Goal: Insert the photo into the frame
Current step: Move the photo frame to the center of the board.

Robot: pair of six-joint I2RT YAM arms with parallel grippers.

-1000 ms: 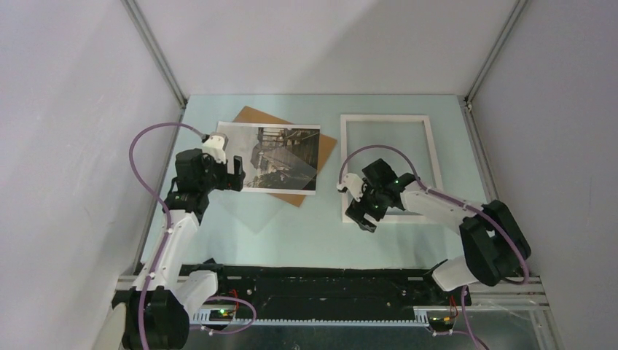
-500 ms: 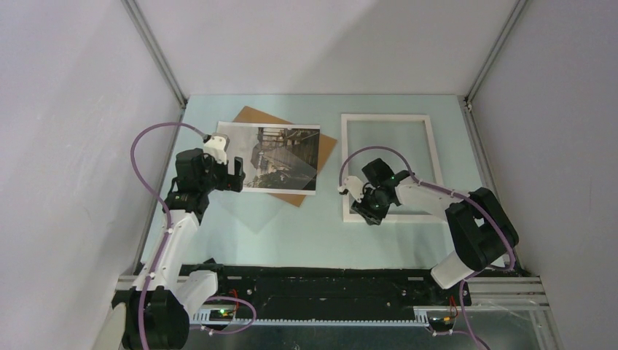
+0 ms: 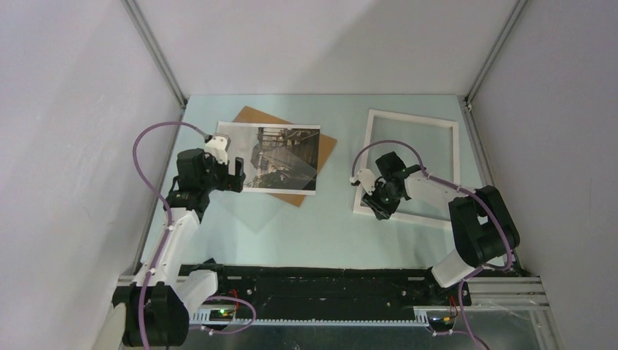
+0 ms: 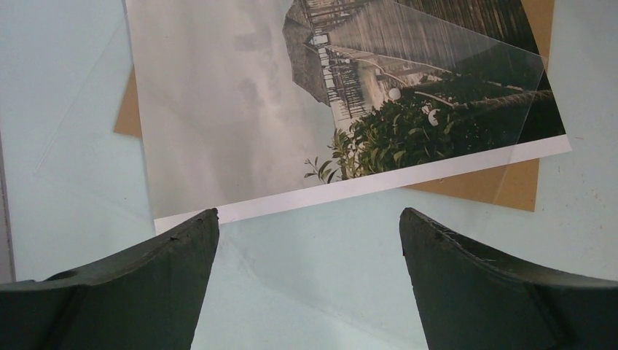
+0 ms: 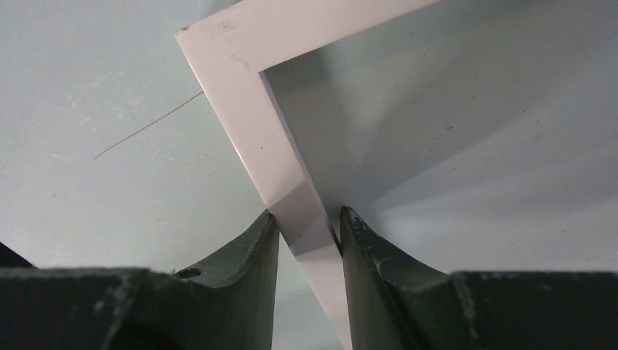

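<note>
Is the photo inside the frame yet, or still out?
Out. The photo lies on a brown board at the left, apart from the frame at the right.

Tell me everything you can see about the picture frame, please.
The frame is a large rectangle of narrow, flat white rails with squared corners. Its middle is see-through, and the pale table shows inside it. It sits on the right side of the table, turned askew to the table's edges, apart from the photo. The right gripper has its jaws closed across the near rail, close to the near-left corner. Whether that corner is lifted off the table cannot be told.
</note>
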